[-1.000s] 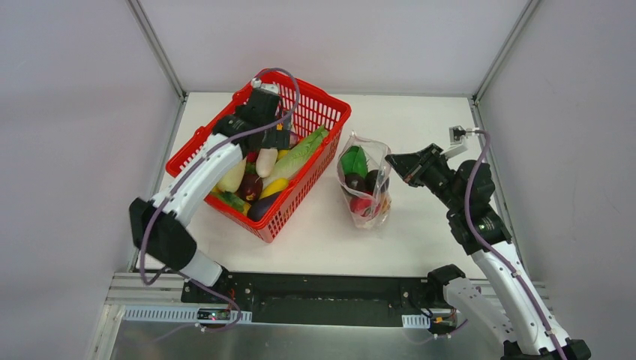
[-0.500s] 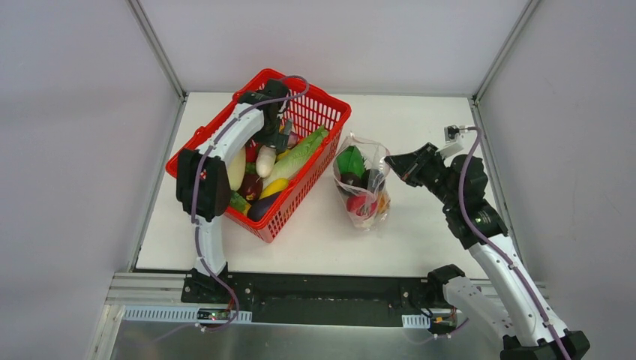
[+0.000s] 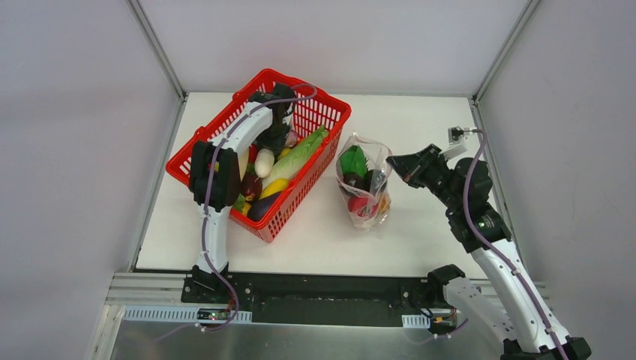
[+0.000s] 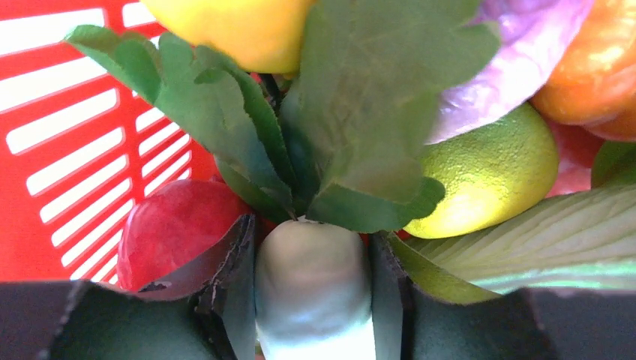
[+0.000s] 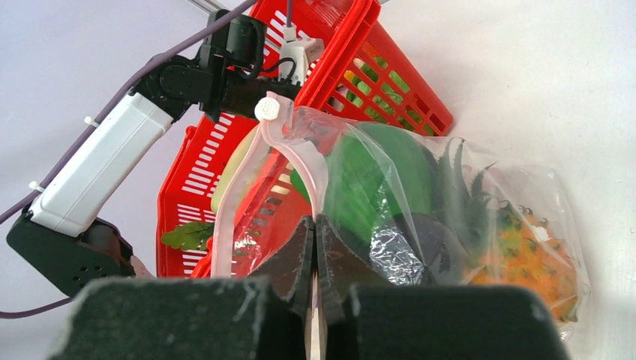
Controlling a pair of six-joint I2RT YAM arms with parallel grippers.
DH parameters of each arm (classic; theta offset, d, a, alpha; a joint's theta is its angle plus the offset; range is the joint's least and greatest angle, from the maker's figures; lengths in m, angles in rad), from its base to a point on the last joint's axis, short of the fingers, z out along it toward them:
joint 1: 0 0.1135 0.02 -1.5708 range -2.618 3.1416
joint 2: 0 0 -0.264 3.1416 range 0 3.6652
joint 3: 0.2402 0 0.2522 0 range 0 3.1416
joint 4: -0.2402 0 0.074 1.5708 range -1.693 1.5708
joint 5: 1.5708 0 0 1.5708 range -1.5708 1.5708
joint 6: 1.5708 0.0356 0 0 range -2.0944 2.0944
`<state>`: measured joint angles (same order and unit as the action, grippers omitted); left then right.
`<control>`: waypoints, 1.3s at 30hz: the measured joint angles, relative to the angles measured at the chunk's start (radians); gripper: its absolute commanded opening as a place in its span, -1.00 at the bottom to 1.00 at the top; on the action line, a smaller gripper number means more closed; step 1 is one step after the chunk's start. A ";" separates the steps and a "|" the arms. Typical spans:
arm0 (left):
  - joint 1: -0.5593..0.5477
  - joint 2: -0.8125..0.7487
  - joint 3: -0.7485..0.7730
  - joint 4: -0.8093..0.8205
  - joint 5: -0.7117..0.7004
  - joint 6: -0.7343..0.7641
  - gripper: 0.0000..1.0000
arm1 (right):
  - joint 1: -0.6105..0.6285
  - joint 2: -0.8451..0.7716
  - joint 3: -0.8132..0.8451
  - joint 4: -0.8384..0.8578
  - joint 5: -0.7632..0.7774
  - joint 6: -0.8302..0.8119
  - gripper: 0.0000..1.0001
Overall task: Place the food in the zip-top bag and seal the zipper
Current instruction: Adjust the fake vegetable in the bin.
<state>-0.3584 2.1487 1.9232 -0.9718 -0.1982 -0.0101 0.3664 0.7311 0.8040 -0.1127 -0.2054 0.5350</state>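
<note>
Inside the red basket, my left gripper (image 3: 275, 139) (image 4: 311, 240) is shut on a white radish (image 4: 313, 292) (image 3: 264, 162), a finger pressed to each side and its green leaves (image 4: 352, 120) fanning out ahead. The clear zip-top bag (image 3: 365, 180) stands to the right of the basket and holds a green vegetable (image 3: 353, 161), a dark eggplant (image 3: 355, 182), a red fruit (image 3: 361, 204) and an orange pineapple (image 5: 525, 255). My right gripper (image 3: 396, 161) (image 5: 315, 225) is shut on the bag's mouth edge, and the pink zipper (image 5: 300, 150) curves up from its jaws.
The red mesh basket (image 3: 322, 112) sits at the back left with more food: a green leafy vegetable (image 3: 296, 159), a yellow piece (image 3: 274, 186), an eggplant (image 3: 262, 206), a red fruit (image 4: 172, 232). White walls and metal posts enclose the table.
The left arm folded and its gripper dropped deeper into the basket, then its jaws closed on the white radish. The right gripper still holds the bag's edge in nearly the same place.
</note>
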 measured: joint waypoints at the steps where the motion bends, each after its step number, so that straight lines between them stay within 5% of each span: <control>1: 0.000 0.000 -0.006 0.000 0.008 0.001 -0.52 | 0.000 -0.007 0.000 0.000 0.000 0.000 -1.00; 8: 0.000 -0.107 -0.077 0.025 0.109 -0.008 -0.63 | 0.000 -0.019 0.000 -0.004 0.000 0.000 -1.00; 17: 0.000 -0.436 -0.149 0.146 0.301 -0.096 -0.57 | 0.000 -0.058 0.000 -0.013 0.001 -0.002 -1.00; 27: 0.000 -0.531 -0.329 0.289 0.400 -0.167 0.03 | 0.000 -0.063 0.000 -0.016 0.003 -0.004 -1.00; 36: -0.011 -0.325 -0.188 0.188 0.590 -0.099 0.54 | 0.000 -0.057 0.000 -0.016 0.005 -0.004 -1.00; 39: -0.029 -0.283 -0.161 0.142 0.578 -0.061 0.57 | 0.000 -0.042 0.000 -0.015 0.007 -0.005 -1.00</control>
<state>-0.3870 1.8652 1.7622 -0.8303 0.3794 -0.0715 0.3664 0.6888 0.8040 -0.1280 -0.1986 0.5304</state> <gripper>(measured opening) 0.768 0.007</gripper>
